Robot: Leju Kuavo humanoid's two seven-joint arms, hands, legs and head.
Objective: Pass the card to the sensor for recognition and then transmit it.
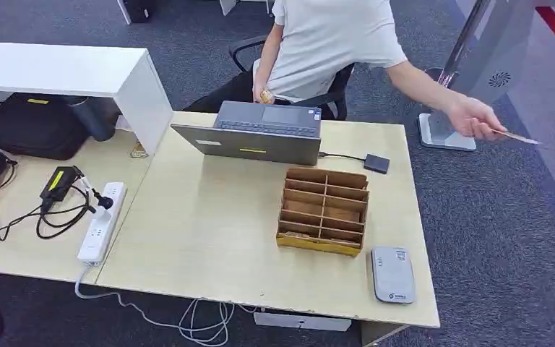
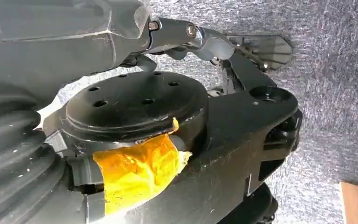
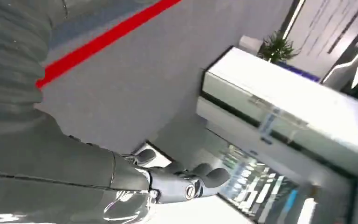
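A seated person behind the desk stretches an arm out past the table's right edge, and their hand (image 1: pixel 473 117) holds a thin card (image 1: pixel 514 136) over the carpet. A grey flat card reader (image 1: pixel 392 274) lies at the table's front right corner. In the right wrist view my right hand (image 3: pixel 186 183) hangs above the floor, fingers loosely apart, with nothing in it. Part of my left hand (image 2: pixel 191 35) shows in the left wrist view, close to dark body parts; how its fingers stand is unclear.
A wooden divided organizer (image 1: pixel 324 211) stands mid-table beside the reader. An open laptop (image 1: pixel 260 131) sits at the back, cabled to a small dark box (image 1: pixel 376 163). A power strip (image 1: pixel 102 220) and cables lie at the left. A grey floor stand (image 1: pixel 470 72) rises at the right.
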